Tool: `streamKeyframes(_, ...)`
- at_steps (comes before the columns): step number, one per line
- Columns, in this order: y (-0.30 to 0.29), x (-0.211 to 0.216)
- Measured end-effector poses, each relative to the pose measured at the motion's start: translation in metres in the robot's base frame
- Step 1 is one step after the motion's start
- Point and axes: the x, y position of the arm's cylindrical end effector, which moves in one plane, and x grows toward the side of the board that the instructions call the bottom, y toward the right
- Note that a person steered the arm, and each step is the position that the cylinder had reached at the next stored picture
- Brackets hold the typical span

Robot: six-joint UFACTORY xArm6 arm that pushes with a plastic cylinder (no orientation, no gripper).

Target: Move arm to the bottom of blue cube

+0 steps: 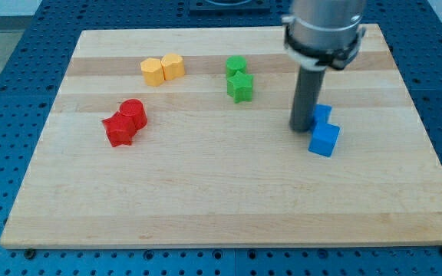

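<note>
You are working over a pale wooden board (229,199) lying on a blue perforated table (21,46), and nothing on either carries a brand, label or readable writing. There is no pincer here to be open or closed: the arm ends in a dark rod, and my tip (302,128) rests on the board just beside the blue pair, at about nine o'clock from the upper blue block (323,114) and roughly ten o'clock from the blue cube (324,140). The cube sits right of the board's middle, touching the other blue block at its upper edge. So the relation you need is this: the cube lies toward four o'clock from my tip, and its bottom side, the six o'clock face, has bare board below it. In my judgement you should swing down and around the cube's left corner rather than straight across, or you will nudge it. Well apart lie two green blocks (239,79) at the top centre, two yellow blocks (163,69) at eleven o'clock, and two red blocks (125,123) at nine o'clock.
</note>
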Motion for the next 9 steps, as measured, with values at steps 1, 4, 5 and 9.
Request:
streamKeyframes(1, 0.013, -0.016)
streamKeyframes(4, -0.017, -0.021)
streamKeyframes(5, -0.070, -0.004)
streamKeyframes(9, -0.091, 0.090)
